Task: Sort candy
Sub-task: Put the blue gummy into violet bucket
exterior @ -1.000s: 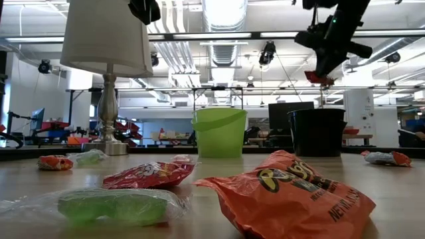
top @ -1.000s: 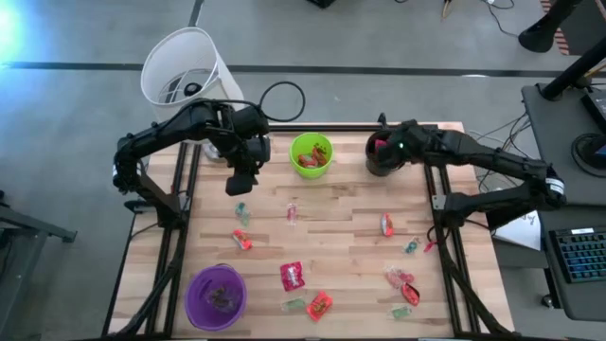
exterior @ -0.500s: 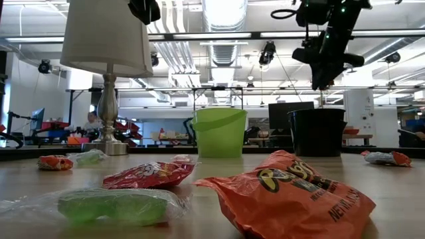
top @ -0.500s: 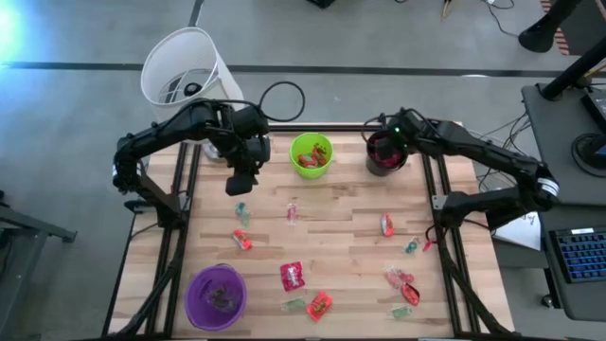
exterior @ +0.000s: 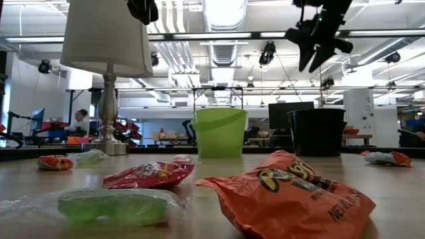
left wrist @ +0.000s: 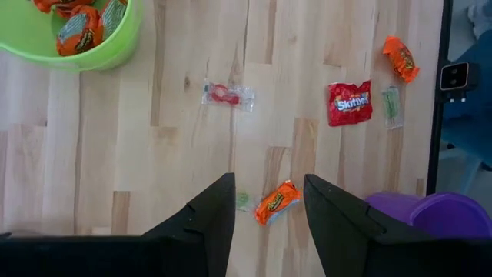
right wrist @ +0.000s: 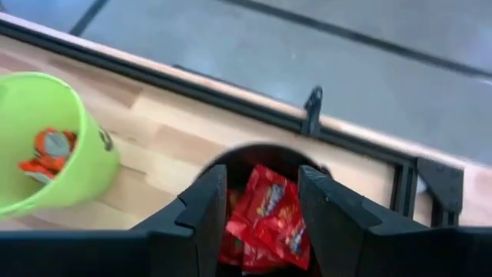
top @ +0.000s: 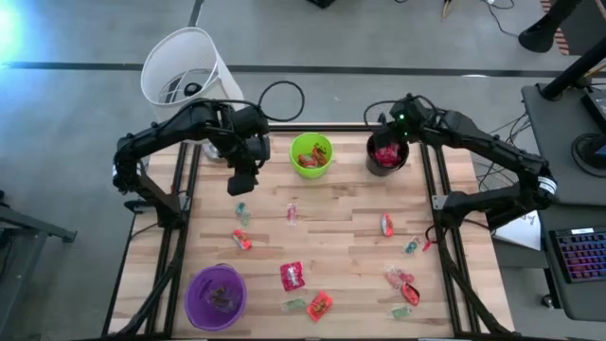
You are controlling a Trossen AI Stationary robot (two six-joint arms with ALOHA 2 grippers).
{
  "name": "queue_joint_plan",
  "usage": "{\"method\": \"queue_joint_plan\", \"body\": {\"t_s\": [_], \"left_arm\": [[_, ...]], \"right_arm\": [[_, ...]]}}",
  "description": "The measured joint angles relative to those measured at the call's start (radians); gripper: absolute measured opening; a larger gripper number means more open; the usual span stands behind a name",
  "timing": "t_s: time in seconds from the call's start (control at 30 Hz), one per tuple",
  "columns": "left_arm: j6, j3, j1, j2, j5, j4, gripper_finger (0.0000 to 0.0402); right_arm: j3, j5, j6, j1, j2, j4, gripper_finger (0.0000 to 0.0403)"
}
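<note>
High view: the right gripper (top: 396, 121) hangs just above the rim of the black cup (top: 384, 155) at the far right of the table (top: 350, 204), and red packets show inside that cup. The left gripper (top: 241, 182) hovers beside the green cup (top: 311, 154), which holds orange sweets. The purple cup (top: 217, 296) stands at the near left with only something small and dim inside. Loose candy (top: 293, 276) lies scattered across the middle and near right of the table; roughly a dozen pieces are unsorted.

Low view: the right gripper (exterior: 312, 50) is well above the black cup (exterior: 317, 131), fingers spread, nothing between them. An orange packet (exterior: 292, 192) and a red packet (exterior: 149, 174) lie close to the camera, with a green sweet (exterior: 109, 206) in clear wrap.

Left wrist view: the left gripper (left wrist: 268, 204) has its fingers apart and empty, above an orange sweet (left wrist: 276, 201) on the wood. A red Skittles packet (left wrist: 350, 103) lies near the purple cup (left wrist: 423, 217).

Right wrist view: the right gripper (right wrist: 261, 196) is spread and empty directly over the black cup (right wrist: 261, 158), with red packets (right wrist: 269, 215) lying loose inside.

Judgement: sorting is partly done. Reds are going to black, oranges to green; most pieces remain on the table.
</note>
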Motion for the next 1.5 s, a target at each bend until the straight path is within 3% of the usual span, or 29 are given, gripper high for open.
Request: {"method": "queue_joint_plan", "body": {"t_s": [0.3,0.53,0.67,0.83,1.27,1.5], "left_arm": [[-0.012,0.000,0.000,0.000,0.000,0.000,0.0140],[-0.012,0.000,0.000,0.000,-0.001,0.000,0.0179],[-0.100,0.000,0.000,0.012,-0.069,0.000,0.0199],[-0.155,-0.017,-0.017,0.020,-0.079,0.000,0.0200],[-0.273,-0.189,-0.195,0.001,-0.079,0.009,0.0192],[-0.292,-0.244,-0.286,0.000,-0.079,0.123,0.0192]], "right_arm": [[0.078,0.000,-0.059,0.000,0.000,0.000,0.0153],[0.079,0.000,-0.064,0.000,0.000,-0.010,0.0155],[0.079,-0.001,-0.041,0.000,0.000,-0.011,0.0155],[0.079,-0.016,-0.024,0.002,0.000,-0.023,0.0155],[0.079,-0.090,0.052,0.069,0.000,-0.189,0.0155],[0.078,-0.159,0.133,0.149,0.000,-0.233,0.0155]]}}
